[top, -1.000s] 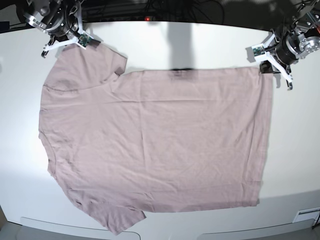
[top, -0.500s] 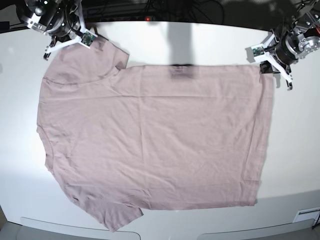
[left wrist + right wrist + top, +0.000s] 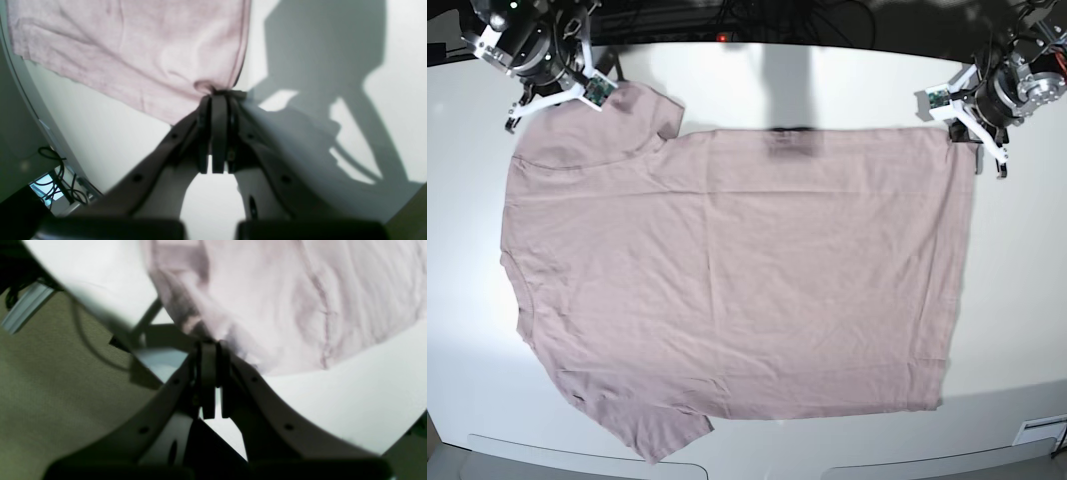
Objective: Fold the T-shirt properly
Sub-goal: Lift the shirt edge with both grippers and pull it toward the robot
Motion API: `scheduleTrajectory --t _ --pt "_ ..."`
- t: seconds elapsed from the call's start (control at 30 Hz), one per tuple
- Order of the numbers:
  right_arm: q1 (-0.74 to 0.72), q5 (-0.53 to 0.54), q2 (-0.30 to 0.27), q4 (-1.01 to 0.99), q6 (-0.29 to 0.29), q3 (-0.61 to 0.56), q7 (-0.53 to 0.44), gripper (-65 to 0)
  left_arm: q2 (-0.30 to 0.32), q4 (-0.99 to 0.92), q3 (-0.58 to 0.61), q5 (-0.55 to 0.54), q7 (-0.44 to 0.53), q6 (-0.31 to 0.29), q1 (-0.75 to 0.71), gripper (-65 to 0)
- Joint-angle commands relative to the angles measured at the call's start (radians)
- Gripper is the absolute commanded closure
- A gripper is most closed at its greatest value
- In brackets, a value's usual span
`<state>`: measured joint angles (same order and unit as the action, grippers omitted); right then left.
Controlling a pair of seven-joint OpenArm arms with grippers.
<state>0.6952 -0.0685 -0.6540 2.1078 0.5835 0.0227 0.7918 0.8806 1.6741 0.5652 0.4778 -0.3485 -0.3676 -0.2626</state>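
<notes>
The dusty pink T-shirt (image 3: 737, 270) lies spread flat on the white table (image 3: 1017, 300), with its sleeves at the left and its hem at the right. My left gripper (image 3: 968, 143) sits at the far right corner of the hem. The left wrist view shows that gripper (image 3: 218, 95) shut on the bunched corner of the T-shirt (image 3: 140, 50). At the far left, my right gripper (image 3: 564, 108) is at the upper sleeve's edge. In the right wrist view, the gripper (image 3: 210, 343) is shut on the T-shirt (image 3: 283, 300), and the picture is blurred.
Dark cables and fixtures (image 3: 727, 15) run behind the table's far edge. The table's rounded front edge (image 3: 757, 470) lies just below the lower sleeve. A small white label (image 3: 1039, 432) sits at the front right corner.
The right gripper has drawn the shirt a little toward the far edge. The right gripper lifted the sleeve's edge a little.
</notes>
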Motion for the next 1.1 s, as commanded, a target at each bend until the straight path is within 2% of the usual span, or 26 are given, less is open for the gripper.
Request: scheduleTrajectory --t 0.0,0.17,0.57,0.73,0.83,0.97,1.07 --pt "0.000 0.005 -0.014 0.018 -0.008 0.020 -0.006 0.0 0.018 0.011 -0.002 0.004 -0.011 -0.006 0.006 0.0" --pt "0.000 0.129 -0.014 0.038 -0.006 0.084 -0.009 0.0 0.018 0.011 -0.002 0.004 -0.019 0.001 0.031 0.0" --pt "-0.032 0.163 -0.013 0.063 -0.018 0.174 -0.023 0.0 0.018 0.011 -0.002 0.000 -0.022 0.003 0.145 0.0" --pt "-0.103 0.256 -0.013 0.063 -0.024 0.174 -0.023 0.0 0.018 0.011 -0.002 -0.061 -0.031 0.013 0.182 0.0" --pt "-0.135 0.259 -0.008 0.061 -0.025 0.174 -0.023 0.0 0.018 0.011 -0.002 -0.061 -0.034 0.016 0.197 0.0" --pt "-0.163 0.261 -0.002 0.047 -0.042 0.174 -0.025 0.0 0.017 0.011 -0.002 -0.060 -0.034 0.073 0.204 0.0" --pt "-0.187 0.261 -0.002 0.023 -0.044 0.174 -0.029 0.0 0.017 0.011 -0.002 -0.060 -0.034 0.087 0.216 0.0"
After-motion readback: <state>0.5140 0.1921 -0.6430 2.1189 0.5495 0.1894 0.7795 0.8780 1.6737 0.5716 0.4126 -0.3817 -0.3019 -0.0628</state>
